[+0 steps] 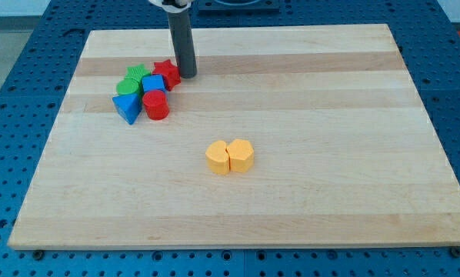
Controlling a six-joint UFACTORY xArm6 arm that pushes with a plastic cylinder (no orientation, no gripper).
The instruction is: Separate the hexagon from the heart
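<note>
While my tip (188,75) (fingerless) touches the red star (168,73), yellow hexagon (218,158) touches yellow heart (241,155).

The only part of the robot in view is a straight, dark grey cylindrical rod (182,42) with a smooth, matte surface and an even thickness along its whole visible length. A faint lighter sheen runs down one side of it, where the light catches the round surface. At the view's top the rod meets a paler, whitish-grey rounded mounting piece (173,4), cut off by the frame edge, with a dark band beneath it. The rod's lower end, the tip (187,75), is cut flat and is as dark as the shaft. No cables, screws or markings can be made out.
</note>
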